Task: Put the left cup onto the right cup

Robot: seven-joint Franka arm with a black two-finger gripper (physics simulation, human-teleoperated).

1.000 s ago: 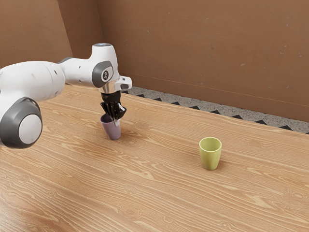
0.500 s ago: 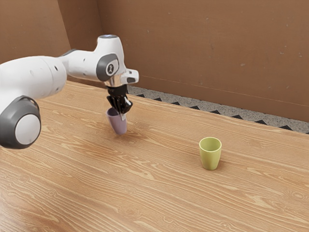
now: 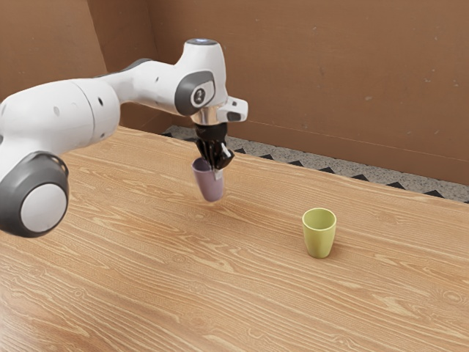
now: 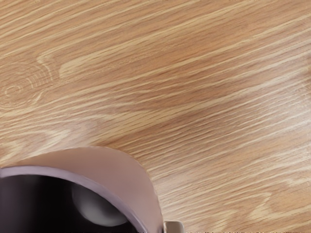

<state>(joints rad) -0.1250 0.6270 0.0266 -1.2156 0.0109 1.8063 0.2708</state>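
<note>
The wooden desk (image 3: 183, 279) spreads across the exterior view, with brown walls behind it. The white arm (image 3: 88, 110) comes in from the exterior view's left and reaches over the desk's far part. The green cup (image 3: 319, 232) stands upright on the desk, toward the exterior view's right, well apart from the arm. The purple cup (image 3: 209, 183) hangs from the tool (image 3: 215, 163), slightly tilted, just above the desk. The tool is clenched on its rim. In the wrist view, the purple cup's (image 4: 112, 170) dark mouth sits under the hand, over bare desk (image 4: 194, 73).
</note>
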